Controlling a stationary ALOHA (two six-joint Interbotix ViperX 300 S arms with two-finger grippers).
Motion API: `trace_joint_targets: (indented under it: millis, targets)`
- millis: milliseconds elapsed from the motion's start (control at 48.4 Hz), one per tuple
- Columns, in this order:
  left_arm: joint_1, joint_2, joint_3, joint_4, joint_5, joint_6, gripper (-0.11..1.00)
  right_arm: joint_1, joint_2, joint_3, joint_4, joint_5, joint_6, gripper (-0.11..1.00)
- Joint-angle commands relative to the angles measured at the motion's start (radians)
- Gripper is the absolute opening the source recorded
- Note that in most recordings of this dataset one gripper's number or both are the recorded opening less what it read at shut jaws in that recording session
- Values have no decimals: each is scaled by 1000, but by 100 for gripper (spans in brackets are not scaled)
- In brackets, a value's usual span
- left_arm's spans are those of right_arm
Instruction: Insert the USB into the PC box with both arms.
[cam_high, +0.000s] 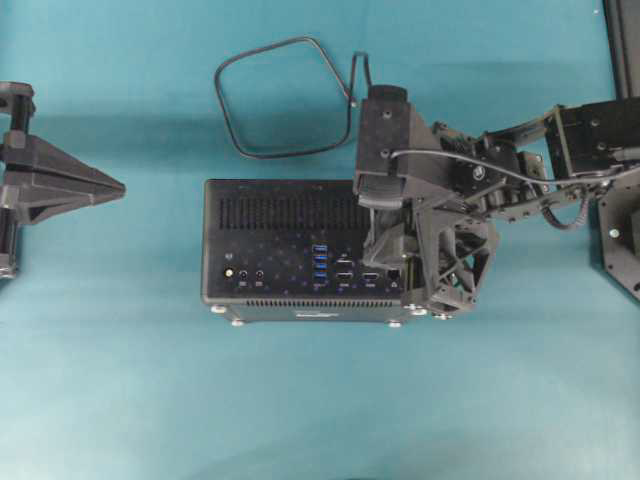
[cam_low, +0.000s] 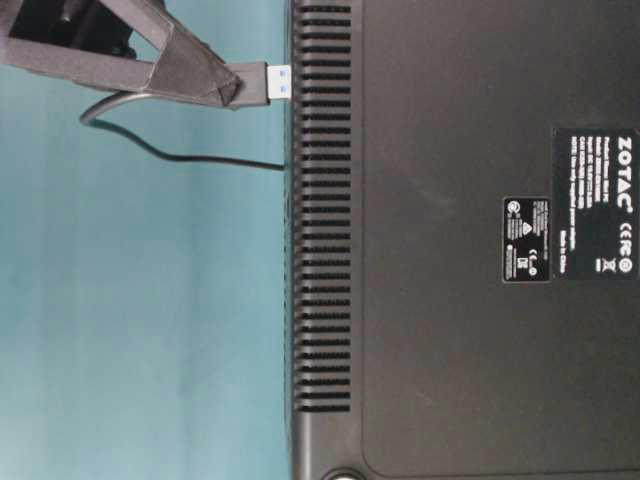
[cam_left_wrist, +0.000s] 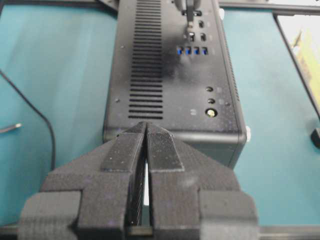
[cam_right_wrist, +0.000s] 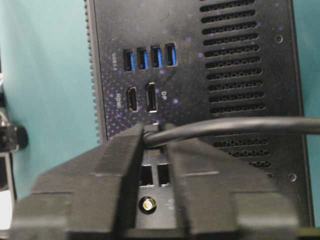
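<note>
The PC box (cam_high: 290, 215) lies in the middle of the table with its port face up, showing blue USB sockets (cam_high: 320, 262). My right gripper (cam_high: 388, 250) hangs over the box's right end, closing on the USB plug (cam_right_wrist: 156, 131). The plug points at the port face just beside the DP port (cam_right_wrist: 151, 97), apart from the blue sockets (cam_right_wrist: 150, 57). In the table-level view the plug's blue tip (cam_low: 272, 84) is right at the box's edge (cam_low: 320, 250). The black cable (cam_high: 285, 100) loops behind the box. My left gripper (cam_high: 115, 186) is shut and empty, left of the box; its fingertips (cam_left_wrist: 146, 126) point at the box's end.
The table is covered with a teal cloth (cam_high: 300, 400). The right arm's base (cam_high: 620, 230) stands at the right edge, and a dark frame (cam_high: 625, 30) sits at the back right corner.
</note>
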Motion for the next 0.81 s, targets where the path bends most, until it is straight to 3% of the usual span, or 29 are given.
trace_joint_targets:
  millis: [0,186,496,785]
  targets:
    - [0,3,-9,3,-5,-2,0,-2,-9,-20,0,2,-2,21]
    - [0,3,-9,2,-5,-3,0,-2,-11,-46,-15,32,-2,14]
    - [0,-11,-11,2,-6,-5,0,8,26,-172,-130,89,-2,14]
    - [-2,-15,-8,3,-5,-5,0,35,77,-195,-207,61,-2,13]
